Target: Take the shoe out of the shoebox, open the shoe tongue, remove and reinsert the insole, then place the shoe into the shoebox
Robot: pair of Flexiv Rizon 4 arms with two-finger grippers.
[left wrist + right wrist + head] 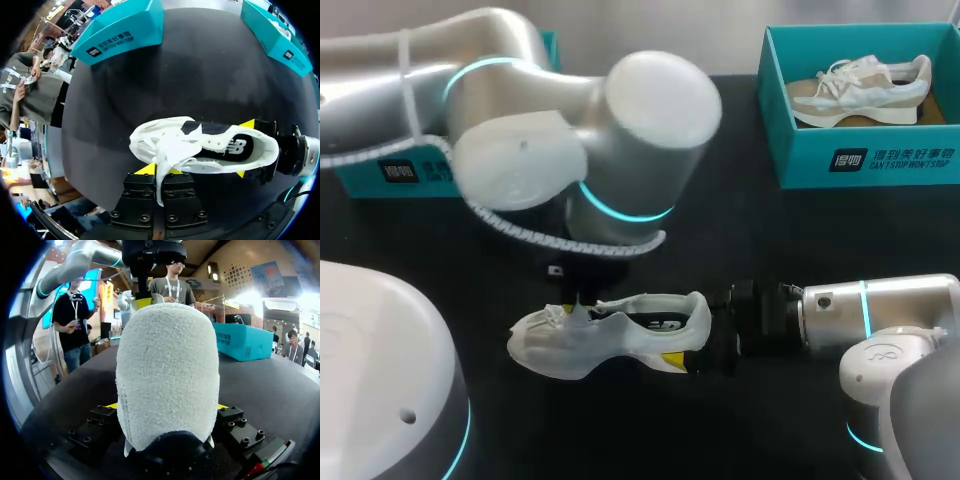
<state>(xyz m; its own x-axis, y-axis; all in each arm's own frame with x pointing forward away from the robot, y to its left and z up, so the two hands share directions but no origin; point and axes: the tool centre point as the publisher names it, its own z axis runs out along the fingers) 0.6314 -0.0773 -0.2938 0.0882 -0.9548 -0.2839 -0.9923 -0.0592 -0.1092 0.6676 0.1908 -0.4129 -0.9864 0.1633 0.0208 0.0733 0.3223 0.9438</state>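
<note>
A white shoe (610,335) lies on the black table, toe to the left, with its black insole (235,147) showing inside. My right gripper (166,406) comes in from the right, its fingers wide apart and pressed on both sides of the heel (167,375). My left gripper (160,170) hangs over the shoe's front, pinched shut on the white tongue (165,150), which stands pulled up out of the opening. In the head view the left arm's wrist hides only part of this gripper.
A teal shoebox (860,150) at the back right holds a second, beige and white shoe (860,85). Another teal box (380,175) stands at the back left, partly behind my left arm. Bare black table lies between them.
</note>
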